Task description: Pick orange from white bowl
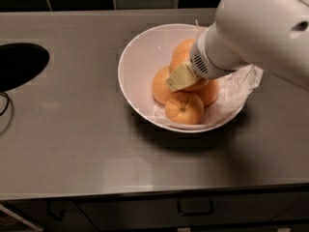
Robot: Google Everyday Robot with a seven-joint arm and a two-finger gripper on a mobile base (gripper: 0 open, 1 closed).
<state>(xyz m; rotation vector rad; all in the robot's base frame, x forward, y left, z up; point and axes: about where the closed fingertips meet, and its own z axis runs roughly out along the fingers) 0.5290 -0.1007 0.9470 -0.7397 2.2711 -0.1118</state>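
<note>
On the grey tabletop (72,144) the white bowl (141,50) holds a heap of oranges, and the orange (179,54) sits topmost, toward the back. The claw (180,76) rests against its lower front, the arm (260,28) slanting in from the upper right; whether the claw is apart or clamped I cannot tell

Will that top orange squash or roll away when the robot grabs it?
Likely firm: the orange looks round and plump. It could roll, being piled on other oranges in the white bowl. The gripper, down over the pile, may nudge them.
</note>
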